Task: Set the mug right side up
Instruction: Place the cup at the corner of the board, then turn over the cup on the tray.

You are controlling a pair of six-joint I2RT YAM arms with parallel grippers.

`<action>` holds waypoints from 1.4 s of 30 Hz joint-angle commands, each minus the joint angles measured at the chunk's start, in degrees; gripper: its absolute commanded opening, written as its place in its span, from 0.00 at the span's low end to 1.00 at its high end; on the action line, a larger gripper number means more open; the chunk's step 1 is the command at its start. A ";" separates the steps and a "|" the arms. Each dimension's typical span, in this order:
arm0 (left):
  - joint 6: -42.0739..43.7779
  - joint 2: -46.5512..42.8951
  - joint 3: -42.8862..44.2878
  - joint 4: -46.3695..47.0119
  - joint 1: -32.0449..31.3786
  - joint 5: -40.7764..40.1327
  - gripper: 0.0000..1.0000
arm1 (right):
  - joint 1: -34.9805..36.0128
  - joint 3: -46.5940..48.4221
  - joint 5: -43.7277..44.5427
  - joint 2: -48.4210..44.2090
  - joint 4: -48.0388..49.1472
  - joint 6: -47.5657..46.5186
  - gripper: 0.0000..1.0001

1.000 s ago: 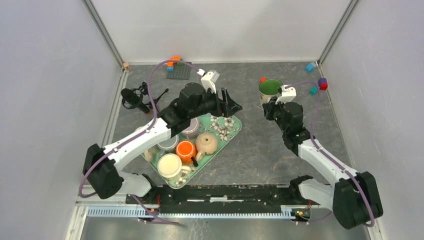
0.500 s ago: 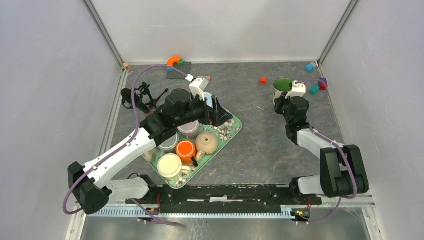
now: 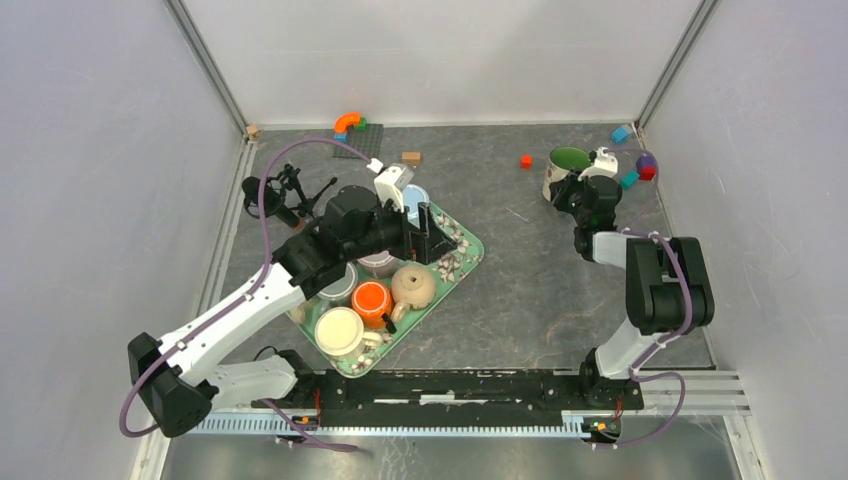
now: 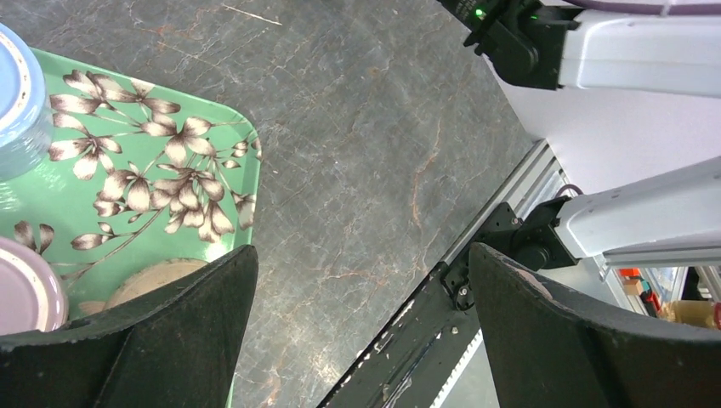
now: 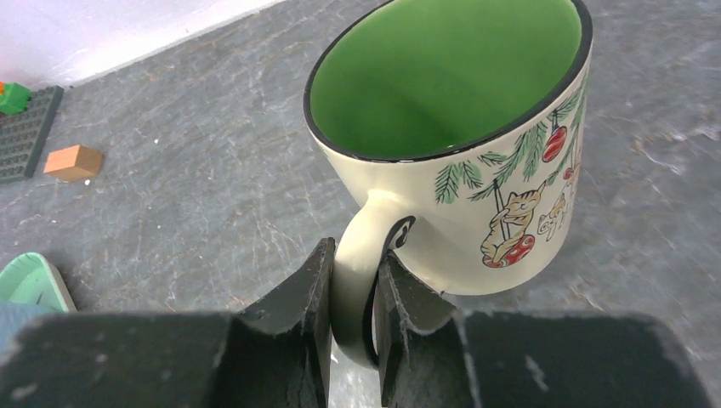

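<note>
The mug (image 3: 563,170) is cream with a green inside and a Christmas cat print. It stands mouth up, slightly tilted, at the back right of the table. In the right wrist view the mug (image 5: 459,144) fills the frame, and my right gripper (image 5: 353,293) is shut on its handle, one finger on each side. In the top view my right gripper (image 3: 578,193) sits just right of the mug. My left gripper (image 3: 432,228) is open and empty above the right end of the green tray; it also shows in the left wrist view (image 4: 361,327).
A green floral tray (image 3: 468,256) holds a teapot (image 3: 412,286), an orange cup (image 3: 371,298) and several bowls. Small blocks (image 3: 526,160) lie near the mug, a tan block (image 3: 411,157) and a grey baseplate (image 3: 358,146) at the back, a black microphone (image 3: 268,195) at left.
My right gripper has carried the mug further back and right and stretched out low. My left arm has drawn back towards the tray.
</note>
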 commanded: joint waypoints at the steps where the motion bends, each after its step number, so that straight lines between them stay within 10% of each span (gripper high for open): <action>1: 2.67 -2.71 -0.06 -0.65 -0.05 1.67 1.00 | 0.15 6.90 -4.49 2.86 13.38 1.24 0.01; 26: 0.12 -4.95 -6.56 0.58 -0.07 0.60 1.00 | 0.10 11.11 0.51 4.78 -11.34 1.32 0.75; 42: -0.84 -5.53 -8.35 -1.08 -0.07 -1.80 1.00 | 5.76 -4.35 9.49 -17.27 -26.06 0.55 0.89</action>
